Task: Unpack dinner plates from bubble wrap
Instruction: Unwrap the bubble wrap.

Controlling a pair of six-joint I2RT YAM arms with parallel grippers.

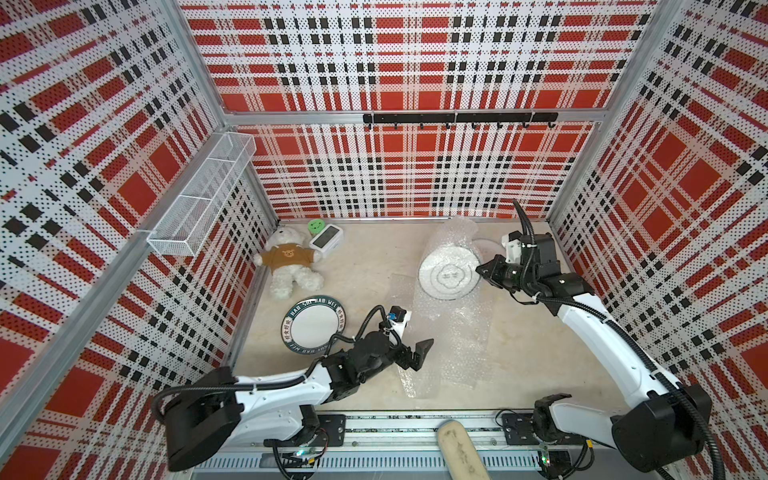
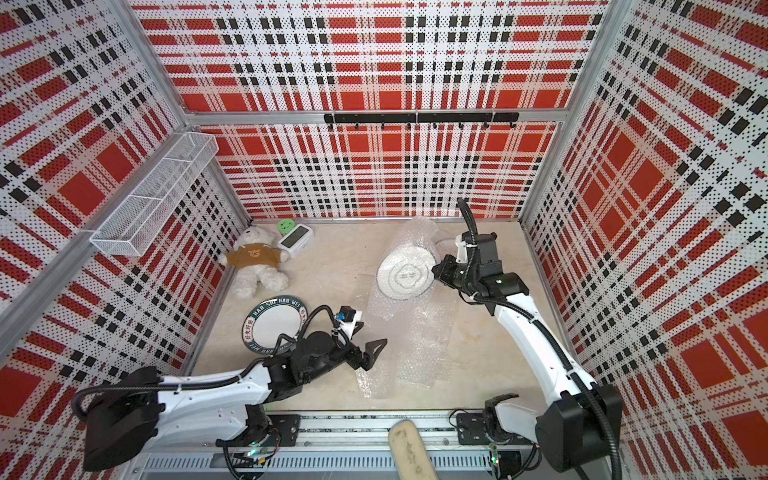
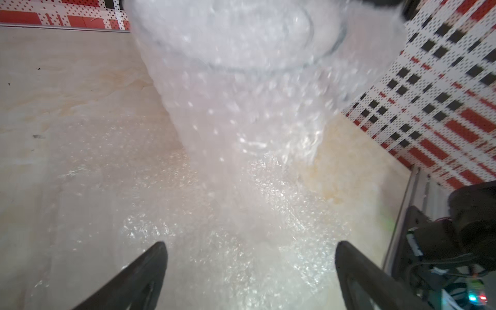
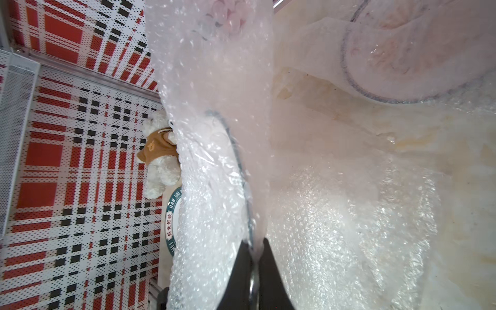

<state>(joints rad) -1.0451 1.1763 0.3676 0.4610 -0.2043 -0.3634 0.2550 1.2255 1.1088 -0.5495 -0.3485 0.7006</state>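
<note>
My left tool (image 1: 419,354) hangs with jaws wide apart, holding nothing, over the bubble wrap (image 1: 453,332) trailing across the worktop (image 1: 365,266). The bare lettered plate (image 1: 309,322) lies flat beside that arm. Farther back, my right tool (image 1: 482,270) pinches the rim of the emblem plate (image 1: 449,276), which is tilted up and wrap-covered.

The left gripper's (image 3: 249,271) fingers (image 3: 139,276) stood wide apart with nothing between them, above bubble wrap (image 3: 241,166) lying on the pale bench (image 3: 67,94). The blurred sheet stretched up to a round plate (image 3: 228,32) with a thin dark rim line, seen through the wrap.
</note>
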